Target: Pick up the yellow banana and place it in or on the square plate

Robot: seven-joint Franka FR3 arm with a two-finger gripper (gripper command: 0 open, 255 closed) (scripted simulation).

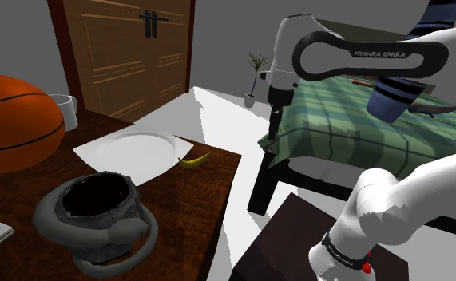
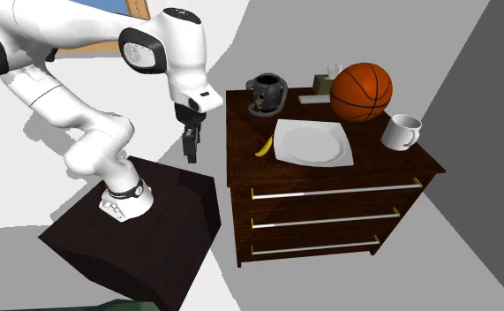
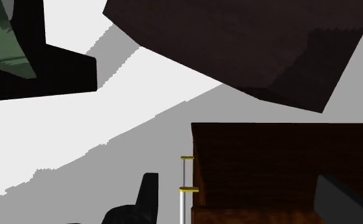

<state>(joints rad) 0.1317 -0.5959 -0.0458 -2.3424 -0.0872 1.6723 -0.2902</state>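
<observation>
The banana (image 1: 194,160) is seen on the tabletop (image 1: 186,207), just beside the square plate (image 1: 134,148). The jaws are held apart off the tabletop's side; the drawers (image 2: 320,216) are revealed from the second exterior view.

Dark dresser (image 2: 320,205) carries banana (image 2: 264,147), square plate (image 2: 312,141), basketball (image 2: 361,91), mug (image 2: 401,132).

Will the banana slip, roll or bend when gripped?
Probably stiff: the banana lies in a firm curve. Small beside the plate, so likely light. Its curve should hinder rolling, though a push might slide it off the dresser edge nearby.
</observation>
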